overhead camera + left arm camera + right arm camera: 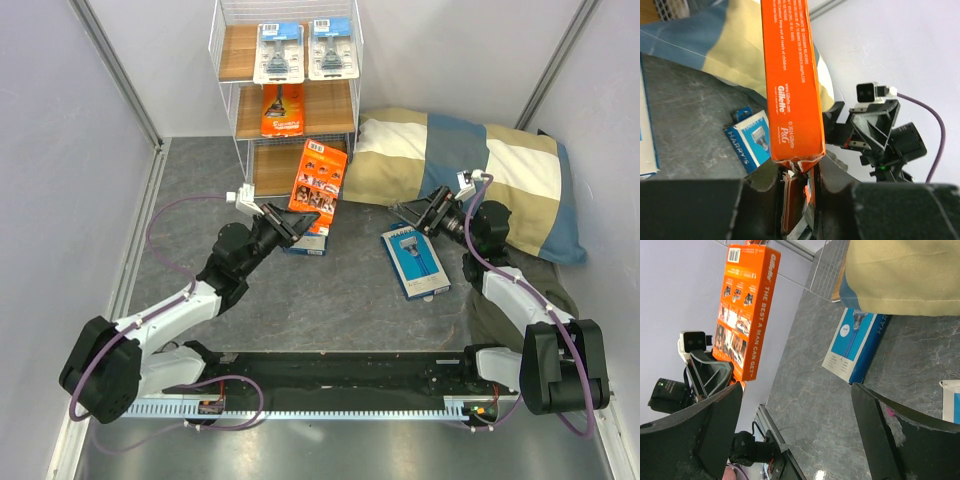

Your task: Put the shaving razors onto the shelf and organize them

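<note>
From above, the shelf [236,60] stands at the far side; clear blister packs [279,52] sit side by side on its top tier, and an orange pack [282,112] on the middle one; the left gripper [298,222] is clamped narrowly on the lower end of an orange box [318,178], held upright in front of the bottom tier; a blue box [413,262] lies flat on the table [200,200] near the right gripper [412,212], whose jaws gape wide with nothing in them, just beside the pillow [480,170].

Left wrist view: the fingers [837,187] pinch the bottom edge of the orange box [792,75]; the blue box [750,142] lies beyond it.

Right wrist view: the right gripper's fingers [695,440] are spread far apart and hold nothing; the orange box [745,310] stands across the table in the left gripper [730,380].
</note>
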### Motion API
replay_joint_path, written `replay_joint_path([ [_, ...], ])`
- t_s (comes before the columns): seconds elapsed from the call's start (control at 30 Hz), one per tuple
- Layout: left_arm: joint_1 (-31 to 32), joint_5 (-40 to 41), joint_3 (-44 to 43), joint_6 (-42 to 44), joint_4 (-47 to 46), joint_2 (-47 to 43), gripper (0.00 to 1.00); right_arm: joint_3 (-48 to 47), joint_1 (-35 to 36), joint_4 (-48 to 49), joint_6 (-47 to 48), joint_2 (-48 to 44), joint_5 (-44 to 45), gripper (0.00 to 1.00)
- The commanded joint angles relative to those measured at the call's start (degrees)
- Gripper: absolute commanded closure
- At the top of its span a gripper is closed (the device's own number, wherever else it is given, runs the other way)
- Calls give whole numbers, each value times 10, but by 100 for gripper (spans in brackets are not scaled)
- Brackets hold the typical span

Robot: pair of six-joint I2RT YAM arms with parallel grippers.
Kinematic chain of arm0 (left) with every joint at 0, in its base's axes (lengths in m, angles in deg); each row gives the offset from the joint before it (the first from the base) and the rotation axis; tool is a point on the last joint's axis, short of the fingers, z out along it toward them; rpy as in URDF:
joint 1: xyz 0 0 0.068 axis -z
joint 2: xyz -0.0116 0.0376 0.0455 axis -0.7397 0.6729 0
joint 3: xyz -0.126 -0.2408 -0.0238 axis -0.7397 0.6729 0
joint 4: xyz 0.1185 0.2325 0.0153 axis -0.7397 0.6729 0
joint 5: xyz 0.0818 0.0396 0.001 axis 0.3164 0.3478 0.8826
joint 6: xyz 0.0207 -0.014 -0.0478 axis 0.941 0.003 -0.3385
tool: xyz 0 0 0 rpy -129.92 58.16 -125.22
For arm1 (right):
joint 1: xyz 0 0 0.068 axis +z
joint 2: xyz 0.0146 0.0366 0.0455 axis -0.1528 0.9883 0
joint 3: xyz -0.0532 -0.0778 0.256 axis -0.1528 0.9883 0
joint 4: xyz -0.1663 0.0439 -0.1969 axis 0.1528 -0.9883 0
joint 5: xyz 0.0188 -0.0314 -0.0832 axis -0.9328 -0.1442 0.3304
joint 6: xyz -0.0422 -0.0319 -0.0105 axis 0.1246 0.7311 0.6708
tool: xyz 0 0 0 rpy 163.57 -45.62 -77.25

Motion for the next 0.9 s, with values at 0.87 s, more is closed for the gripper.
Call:
replay_joint_path([
  [0.87,-39,6,-278,-11,-78,226,98,18,0,-26,39,-22,-5,2],
])
